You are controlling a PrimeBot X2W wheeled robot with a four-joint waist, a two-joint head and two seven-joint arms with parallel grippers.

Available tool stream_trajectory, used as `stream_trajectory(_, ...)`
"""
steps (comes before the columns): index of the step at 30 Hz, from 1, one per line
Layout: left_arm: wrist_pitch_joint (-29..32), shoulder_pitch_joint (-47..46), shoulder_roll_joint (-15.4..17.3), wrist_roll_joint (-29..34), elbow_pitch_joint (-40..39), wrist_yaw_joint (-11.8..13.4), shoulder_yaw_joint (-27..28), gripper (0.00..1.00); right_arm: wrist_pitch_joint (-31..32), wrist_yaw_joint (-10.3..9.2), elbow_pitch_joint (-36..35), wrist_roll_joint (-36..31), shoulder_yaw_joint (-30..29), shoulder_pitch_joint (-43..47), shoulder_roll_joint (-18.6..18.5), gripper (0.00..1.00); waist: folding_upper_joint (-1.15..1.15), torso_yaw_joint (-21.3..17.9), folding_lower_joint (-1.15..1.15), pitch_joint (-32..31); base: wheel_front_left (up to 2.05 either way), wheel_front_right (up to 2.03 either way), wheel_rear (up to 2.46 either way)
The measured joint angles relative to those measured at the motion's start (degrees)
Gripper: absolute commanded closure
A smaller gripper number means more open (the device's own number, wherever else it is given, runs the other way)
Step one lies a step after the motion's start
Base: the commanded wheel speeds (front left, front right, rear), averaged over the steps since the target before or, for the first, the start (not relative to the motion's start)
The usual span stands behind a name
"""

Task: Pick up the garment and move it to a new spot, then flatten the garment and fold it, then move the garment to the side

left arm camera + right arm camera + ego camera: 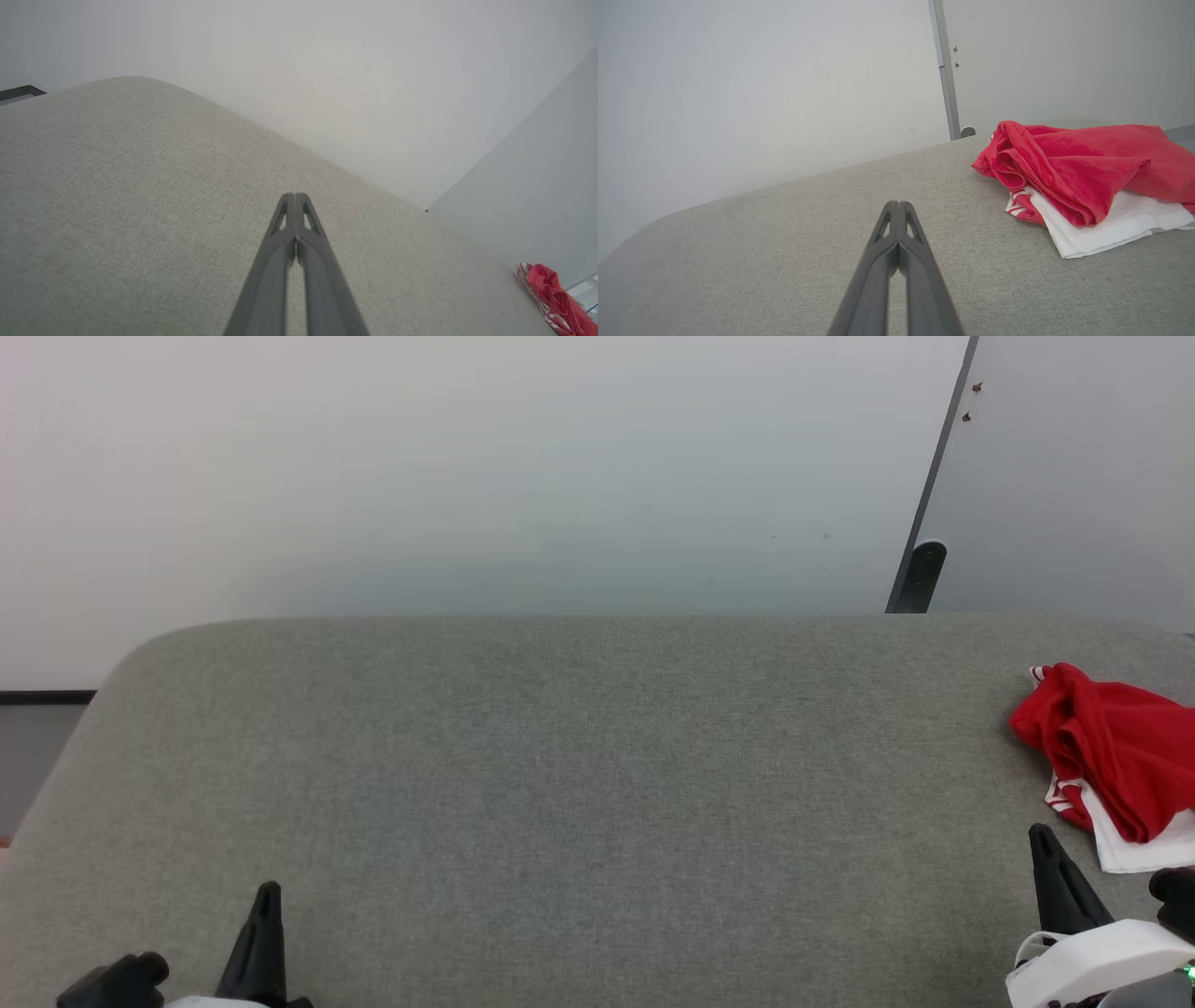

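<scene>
The left fingers (268, 270) and the right fingers (873, 275) are each pressed together, empty, above the bench (560, 756). Right of the right fingers lies the crumpled garment (1073, 168), its far side cut off.

Long, dark, tapering fingers (874, 275) on a white wrist housing (1102, 957).
</scene>
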Motion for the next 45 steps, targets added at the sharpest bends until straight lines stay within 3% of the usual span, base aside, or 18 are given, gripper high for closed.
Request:
stream_trajectory(24,5.0,-2.4,-2.5,-17.4,0.0,0.0,0.6,1.0,3.8,0.0,-1.0,21.7,-0.6,-0.1,1.7,1.0,0.0,-0.2,0.0,1.0,0.0,0.0,0.0)
stream_trajectory(45,8.5,-4.5,-4.1,-28.9,0.0,0.0,1.0,1.0,6.4,0.0,-1.5,36.1,-1.0,-0.9,3.0,1.0,0.0,-0.4,0.0,1.8,0.0,0.0,0.0)
